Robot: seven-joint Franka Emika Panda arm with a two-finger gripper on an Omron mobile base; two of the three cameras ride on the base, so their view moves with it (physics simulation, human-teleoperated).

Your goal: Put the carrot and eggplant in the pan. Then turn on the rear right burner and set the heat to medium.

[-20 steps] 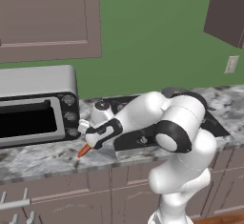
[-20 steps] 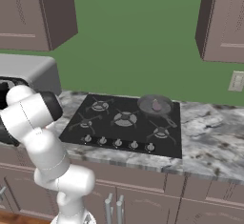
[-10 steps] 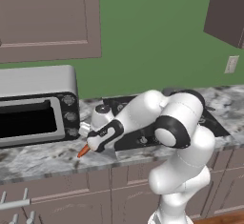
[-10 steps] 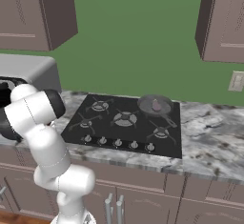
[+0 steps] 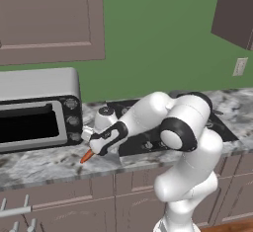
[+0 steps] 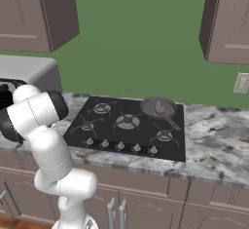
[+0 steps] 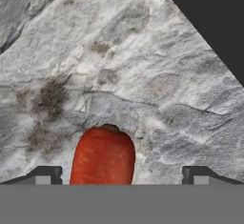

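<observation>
The orange carrot [image 5: 87, 155] lies on the grey marble counter [image 5: 44, 164] in front of the toaster oven. My gripper [image 5: 93, 148] hangs low right over it, open. In the hand view the carrot's blunt end [image 7: 103, 156] sits between the two dark fingertips [image 7: 45, 175], closer to the left one, with neither pad touching it. The pan [image 6: 158, 107] stands on the stove's rear right burner. The small grey-purple eggplant [image 6: 159, 108] rests inside it.
The toaster oven [image 5: 37, 110] stands close to the left of my hand. The black stove [image 6: 127, 128] has a row of knobs [image 6: 120, 146] along its front edge. Wall cabinets hang above, and marble counter [image 6: 219, 145] runs to the stove's right.
The hand has eased slightly lower over the carrot. The carrot, pan and eggplant have not moved, and the jaws stay wide.
</observation>
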